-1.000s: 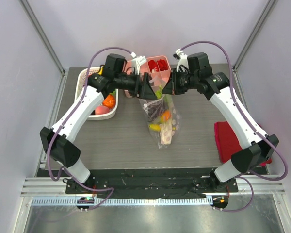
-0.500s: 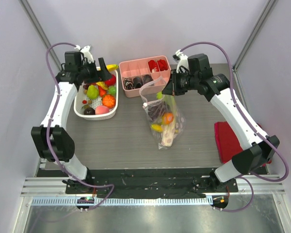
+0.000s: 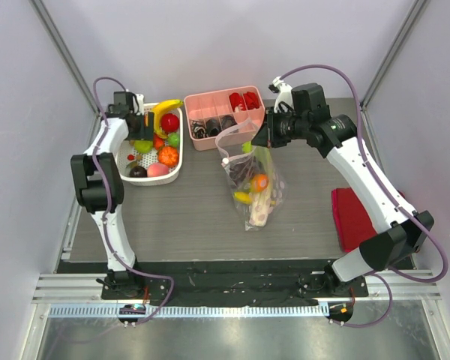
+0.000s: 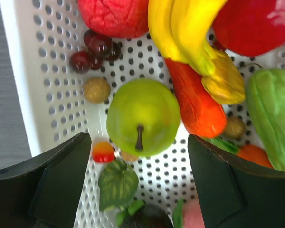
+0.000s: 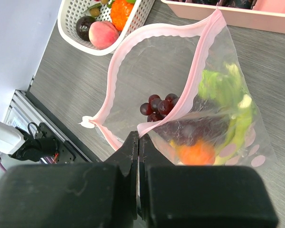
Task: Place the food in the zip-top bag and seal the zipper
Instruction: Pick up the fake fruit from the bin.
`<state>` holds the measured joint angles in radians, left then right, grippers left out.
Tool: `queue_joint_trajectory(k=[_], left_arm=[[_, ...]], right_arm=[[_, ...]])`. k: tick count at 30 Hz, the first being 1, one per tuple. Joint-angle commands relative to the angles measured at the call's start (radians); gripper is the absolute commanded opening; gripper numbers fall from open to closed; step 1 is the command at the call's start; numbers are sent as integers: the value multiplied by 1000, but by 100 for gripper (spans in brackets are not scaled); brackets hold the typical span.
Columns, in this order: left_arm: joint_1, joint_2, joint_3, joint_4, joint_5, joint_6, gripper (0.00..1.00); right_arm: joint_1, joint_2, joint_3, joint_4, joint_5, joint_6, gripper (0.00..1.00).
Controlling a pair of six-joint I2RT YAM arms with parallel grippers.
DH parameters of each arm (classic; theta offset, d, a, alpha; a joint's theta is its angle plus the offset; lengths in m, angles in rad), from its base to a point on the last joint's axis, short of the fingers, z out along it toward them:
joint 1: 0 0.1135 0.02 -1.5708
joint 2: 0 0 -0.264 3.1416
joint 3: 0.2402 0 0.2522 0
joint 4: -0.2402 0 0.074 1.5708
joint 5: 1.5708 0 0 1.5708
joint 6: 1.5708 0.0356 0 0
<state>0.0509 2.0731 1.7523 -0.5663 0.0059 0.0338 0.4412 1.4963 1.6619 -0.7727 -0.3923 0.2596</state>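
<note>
Over the last second the left pincer (image 3: 139, 131) has been carried away from the mouth of the zip-top bag (image 3: 251, 176), where it stood beside the right pincer (image 3: 259, 137), and brought over the white basket (image 3: 124, 161) at the far left of the table (image 3: 180, 217). Its jaws, narrower a second ago, are now spread wide and nothing is held between them. In the left wrist view a green fruit (image 4: 142, 116) is framed between the two fingers, with a banana (image 4: 180, 28), a small cluster of dark red grapes (image 4: 92, 50) and other toy produce lying around it on the perforated floor. The right pincer has not been moved: it is closed on the near rim of the bag, and the mouth is kept lifted and open by it. Inside the bag, purple grapes (image 5: 157, 107), an orange fruit (image 3: 259, 181) and the green top of a leek (image 5: 218, 85) can be seen. The pinkish zipper (image 5: 115, 61) lies parted in a loop, its pale slider tab (image 5: 87, 122) at one end. It may be judged that one item has just been delivered and another is being fetched, the green fruit being the likely pick; sealing has not been started. No brand, label or legible writing is shown anywhere; only pale pink dots are printed on the bag.
</note>
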Motion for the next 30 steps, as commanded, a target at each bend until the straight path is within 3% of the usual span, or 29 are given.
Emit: queue_joint_trajectory(k=[1, 8, 11, 14, 15, 18, 21, 23, 25, 30], left_arm=[[-2, 62, 98, 37, -44, 66, 87], [-2, 139, 137, 43, -26, 57, 81], [-2, 127, 135, 11, -11, 52, 72], [-2, 65, 105, -4, -12, 49, 56], [-2, 21, 104, -10, 26, 43, 47], [-2, -80, 104, -36, 125, 6, 36], [-5, -157, 124, -50, 263, -102, 32], [-26, -220, 150, -47, 426, -202, 31], [-90, -264, 174, -37, 533, -270, 30], [-255, -318, 237, 92, 605, -484, 30]], right_arm=[[1, -33, 27, 24, 9, -22, 1], [1, -21, 50, 6, 15, -33, 1], [-1, -21, 52, 4, 20, -36, 1], [-1, -16, 53, 3, 23, -34, 1], [-1, -11, 53, 3, 21, -34, 1], [-1, -7, 55, 4, 20, -37, 1], [-1, -2, 50, 4, 13, -40, 1], [1, 1, 48, 3, 6, -46, 1], [-1, 4, 52, -2, 3, -52, 1], [-1, 8, 62, -4, -6, -60, 1]])
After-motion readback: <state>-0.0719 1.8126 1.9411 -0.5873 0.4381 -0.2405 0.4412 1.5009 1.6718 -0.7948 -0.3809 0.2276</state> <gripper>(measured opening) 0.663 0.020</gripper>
